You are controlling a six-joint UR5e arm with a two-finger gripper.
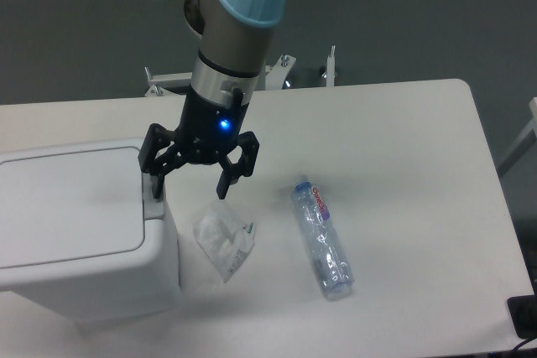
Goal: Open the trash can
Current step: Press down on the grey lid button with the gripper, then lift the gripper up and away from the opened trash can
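The trash can is a large white boxy bin at the left of the table, its flat lid down. A small grey latch sits at the lid's right edge. My gripper hangs open just to the right of the bin's top. Its left finger is at the latch; whether they touch I cannot tell. The right finger is over the table. Nothing is held between the fingers.
A crumpled clear plastic bag lies on the white table just right of the bin, below the gripper. An empty plastic bottle lies further right. A metal bracket stands at the table's far edge.
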